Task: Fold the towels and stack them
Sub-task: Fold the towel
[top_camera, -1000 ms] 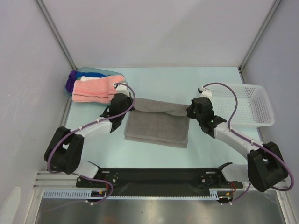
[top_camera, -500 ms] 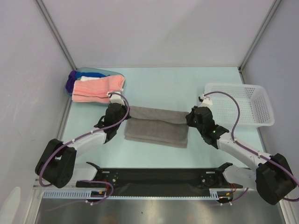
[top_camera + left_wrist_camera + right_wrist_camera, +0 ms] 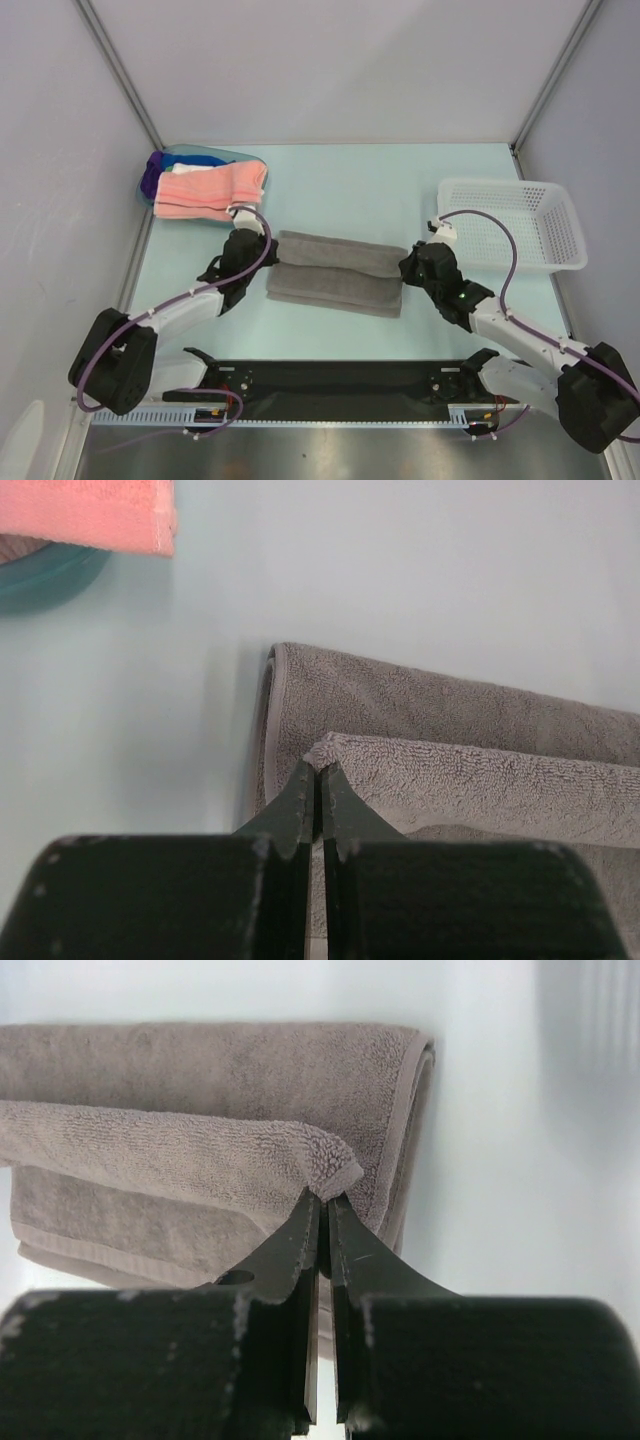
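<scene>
On the pale green table (image 3: pixel 340 180), the left gripper (image 3: pixel 318 767) and right gripper (image 3: pixel 325 1200) each pinch shut on a corner of the grey towel (image 3: pixel 335 270), which lies between them, long axis running gripper to gripper, apparently mid-fold and not yet stacked, with folded pink towels (image 3: pixel 210 190) beyond the left gripper.

A folded towel (image 3: pixel 335 270) lies in the middle of the bench (image 3: pixel 350 185), its long side going left to right. The left gripper (image 3: pixel 318 767) is at its left end and the right gripper (image 3: pixel 324 1198) at its right end, each touching a corner of the top layer. A basket (image 3: pixel 500 183) sits to the right. Back on the left, a pile of towels (image 3: pixel 210 190) lies on a tub (image 3: pixel 185 152).
</scene>
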